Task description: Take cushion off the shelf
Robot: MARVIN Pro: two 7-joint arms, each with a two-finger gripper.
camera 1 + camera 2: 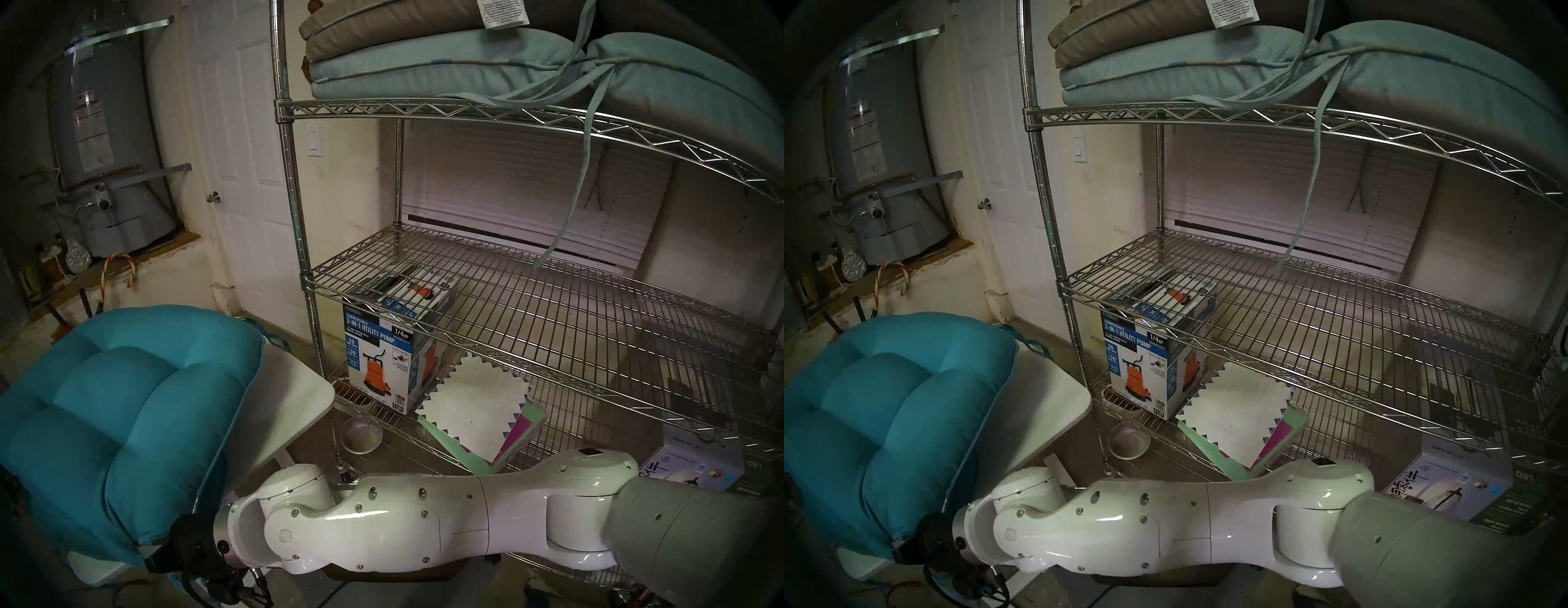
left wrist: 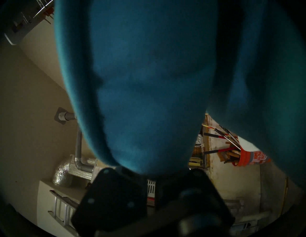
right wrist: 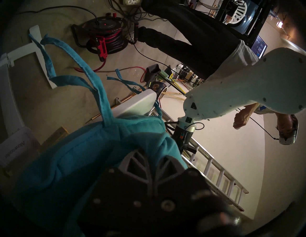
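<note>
beside wire shelf (image 1: 509, 114), teal cushion (image 1: 123, 407) over white table (image 1: 297, 390).

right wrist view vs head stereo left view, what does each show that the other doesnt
Only the right wrist view shows the red cable reel on the floor, a ladder, a person in a headset, the cushion's trailing ties, and the left arm.

Only the head stereo left view shows the wire shelf, the pale cushions on its top tier, the pump box and the water heater.

Both show the teal cushion, off the shelf, the right gripper shut on its edge, and the small white table.
</note>
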